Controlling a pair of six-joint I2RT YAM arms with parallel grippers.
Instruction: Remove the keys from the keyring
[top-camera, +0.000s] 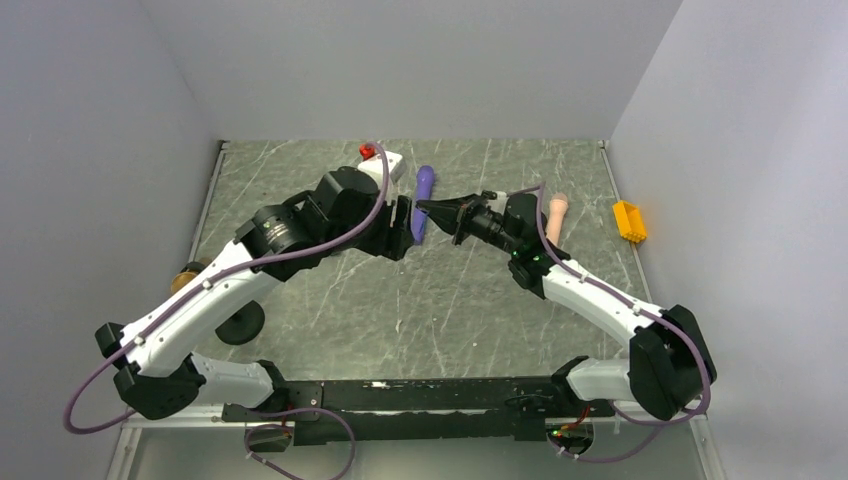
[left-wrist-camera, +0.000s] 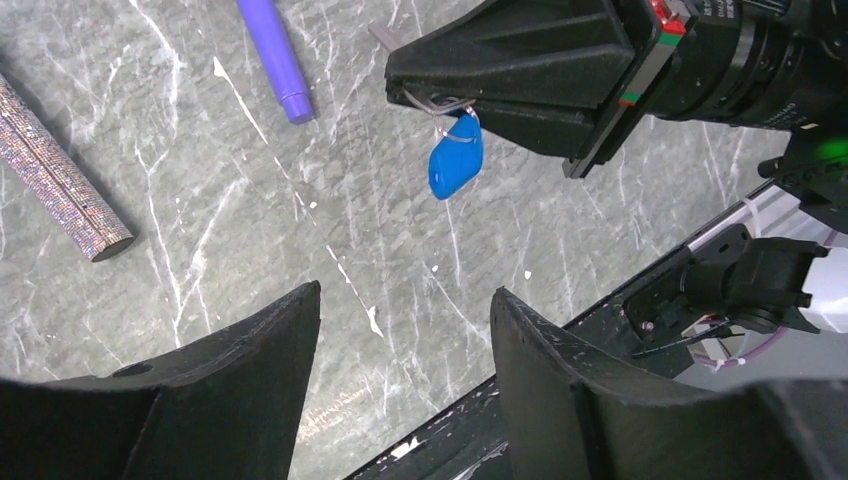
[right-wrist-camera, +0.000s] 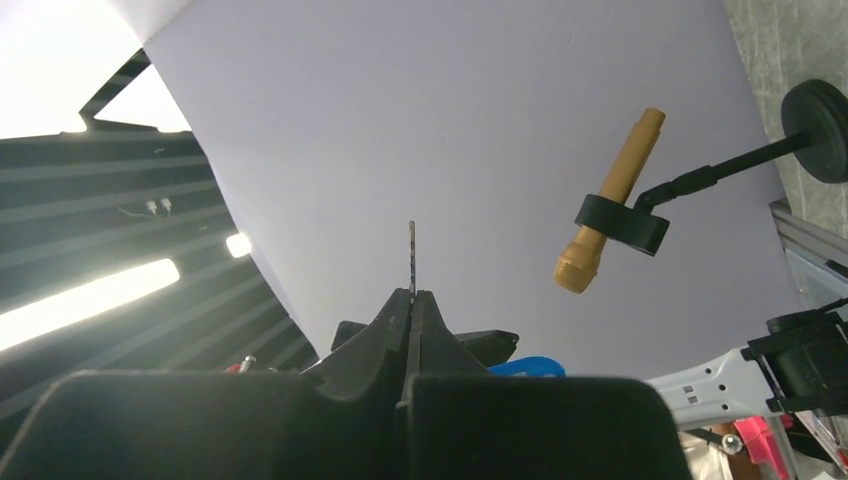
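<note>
Right tool (left-wrist-camera: 398, 75) pinched shut on thin key (right-wrist-camera: 411, 258). Keyring (left-wrist-camera: 456, 160) dangles below it, top centre of left wrist view, off desk (left-wrist-camera: 300, 220). Left tool (left-wrist-camera: 405, 300) wide, empty. Keyring likely light, swings freely, metal loop stiff, slippery: take blue body.

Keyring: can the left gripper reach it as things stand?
Probably yes. The keyring hangs free from the shut right gripper, and the open left gripper faces it with nothing between.
</note>
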